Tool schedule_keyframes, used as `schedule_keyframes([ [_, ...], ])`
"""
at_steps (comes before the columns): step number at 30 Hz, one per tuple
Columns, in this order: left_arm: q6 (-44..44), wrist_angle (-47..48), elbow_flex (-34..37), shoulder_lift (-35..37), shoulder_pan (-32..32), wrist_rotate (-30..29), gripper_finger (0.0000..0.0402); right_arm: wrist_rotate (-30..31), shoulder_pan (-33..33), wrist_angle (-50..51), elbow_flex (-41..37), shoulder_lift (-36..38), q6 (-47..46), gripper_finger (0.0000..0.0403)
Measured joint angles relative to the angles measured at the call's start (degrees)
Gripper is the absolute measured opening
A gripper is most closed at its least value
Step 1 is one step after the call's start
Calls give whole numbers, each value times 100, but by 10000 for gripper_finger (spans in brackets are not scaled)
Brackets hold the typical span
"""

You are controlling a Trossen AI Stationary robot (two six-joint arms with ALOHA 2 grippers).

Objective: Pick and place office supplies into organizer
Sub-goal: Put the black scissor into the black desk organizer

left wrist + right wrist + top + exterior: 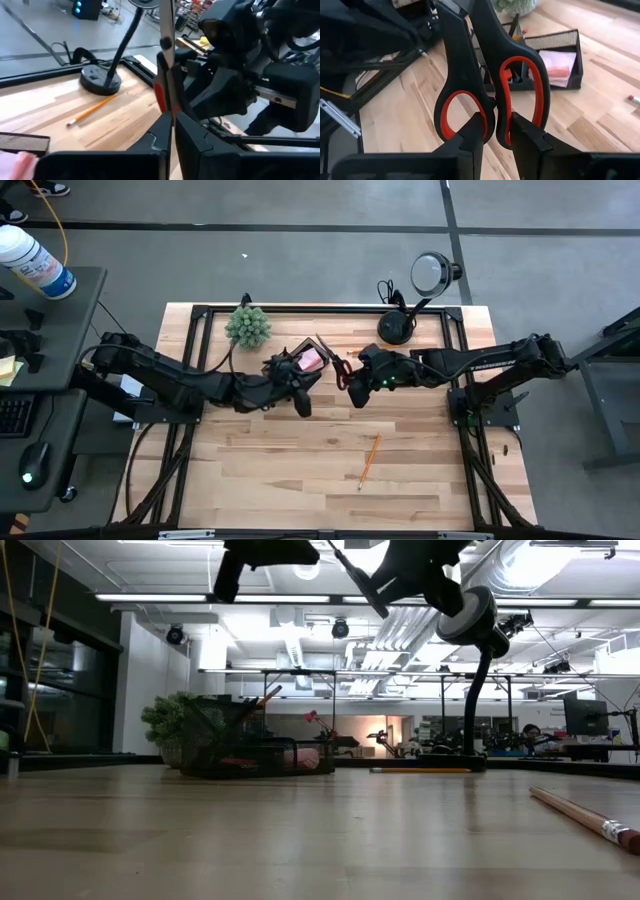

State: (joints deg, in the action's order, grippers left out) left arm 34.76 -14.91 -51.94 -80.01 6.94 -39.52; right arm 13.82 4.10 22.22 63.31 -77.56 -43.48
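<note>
So both arms meet mid-table over the scissors point(490, 90). Right tool point(496, 131) is clamped on the handle, pinching the bar between the two red-lined loops. Left tool point(172, 131) is closed on nothing. Scissors are up in the air, just beside the organizer point(305, 360), pink sticky pad point(555, 65) inside. Two pencils lie loose on the table point(300, 470).
</note>
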Motion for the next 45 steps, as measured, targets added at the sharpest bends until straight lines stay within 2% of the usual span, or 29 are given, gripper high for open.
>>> schedule_keyframes([
  [4, -28, -301, 0, 0, -108, 150, 45, 136, 2, -30, 0, 0, 4, 75],
  [12, -43, -635, 0, -2, -189, 28, 144, 145, 2, -26, 0, 0, 13, 75],
  [16, -27, -649, 0, -2, -214, 82, 172, 133, 2, -26, 0, 0, 101, 71],
  [24, 3, -626, 0, -2, -213, 65, 179, 25, 2, -218, 0, 0, 148, 80],
  [33, -10, -907, 2, 0, -213, -359, 179, -78, 0, -450, 0, 0, 331, 76],
  [39, -301, -986, 3, -2, -256, -85, 179, -130, 2, -496, 0, -2, 365, 78],
  [45, -346, -1148, 4, -2, -254, -58, 179, 31, 0, -494, 0, -4, 369, 77],
])
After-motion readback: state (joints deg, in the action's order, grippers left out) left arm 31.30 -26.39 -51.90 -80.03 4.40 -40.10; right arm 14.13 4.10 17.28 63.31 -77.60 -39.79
